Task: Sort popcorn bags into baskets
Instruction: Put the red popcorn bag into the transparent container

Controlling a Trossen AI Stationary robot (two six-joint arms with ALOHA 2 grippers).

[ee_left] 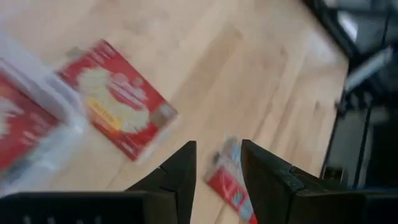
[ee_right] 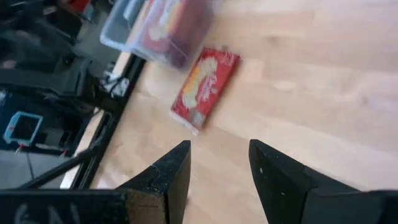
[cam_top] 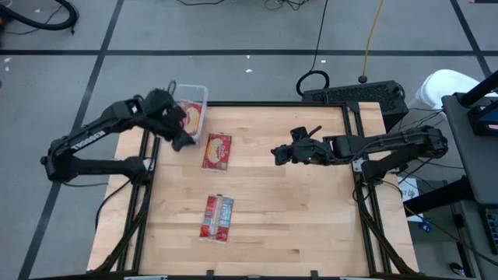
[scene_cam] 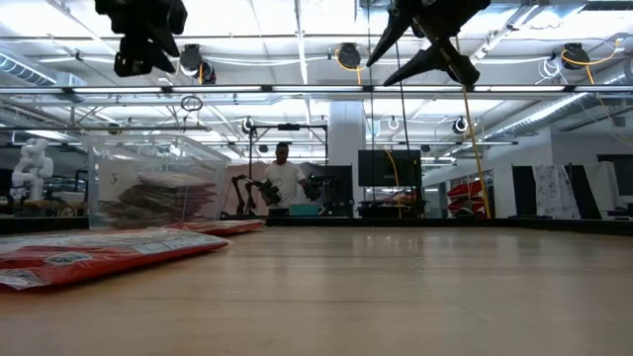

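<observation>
Beside the basket point(cam_top: 191, 102), your left gripper point(cam_top: 184, 138) is hovering with fingers apart and empty, while your right gripper point(cam_top: 280, 152) is waiting, fingers apart, above mid-table.

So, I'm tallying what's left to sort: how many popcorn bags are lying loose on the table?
2: one just beside the basket, one nearer the table's front edge. The basket already holds more bags, stacked, so they can't be counted.

- I work in a robotics lab, a big open hall.
- My wooden table point(cam_top: 311, 225) stands on grey floor with cables point(cam_top: 319, 47).
- Beyond: a person point(scene_cam: 284, 178) at other robot arms point(scene_cam: 252, 190), monitors point(scene_cam: 388, 168), ceiling lights.
</observation>
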